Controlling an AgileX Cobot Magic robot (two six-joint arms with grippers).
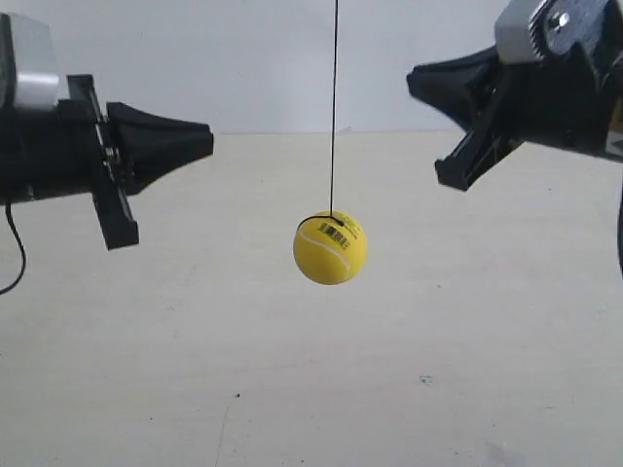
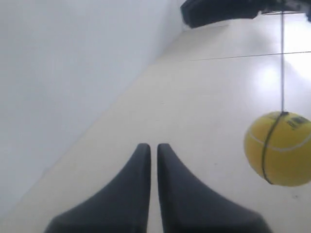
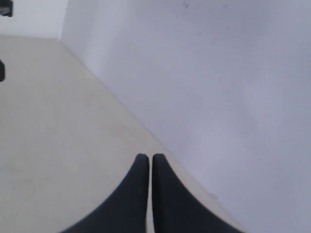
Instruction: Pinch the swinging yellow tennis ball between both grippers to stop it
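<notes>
The yellow tennis ball (image 1: 330, 248) hangs on a thin dark string (image 1: 334, 97) in mid-air above the pale table, between the two arms and lower than both tips. The gripper at the exterior view's left (image 1: 206, 139) points level toward the string, well short of it. Higher up, the gripper at the exterior view's right (image 1: 414, 83) is tilted and also apart from the ball. In the left wrist view the ball (image 2: 279, 148) hangs off to one side of my shut left gripper (image 2: 153, 145), untouched. My right gripper (image 3: 150, 156) is shut on nothing; no ball shows in its view.
A pale beige table (image 1: 146, 370) lies below, meeting a white wall (image 1: 243, 58) behind. The other arm (image 2: 218, 10) shows dark at the far edge of the left wrist view. A black cable (image 1: 15, 253) hangs under the arm at the exterior view's left.
</notes>
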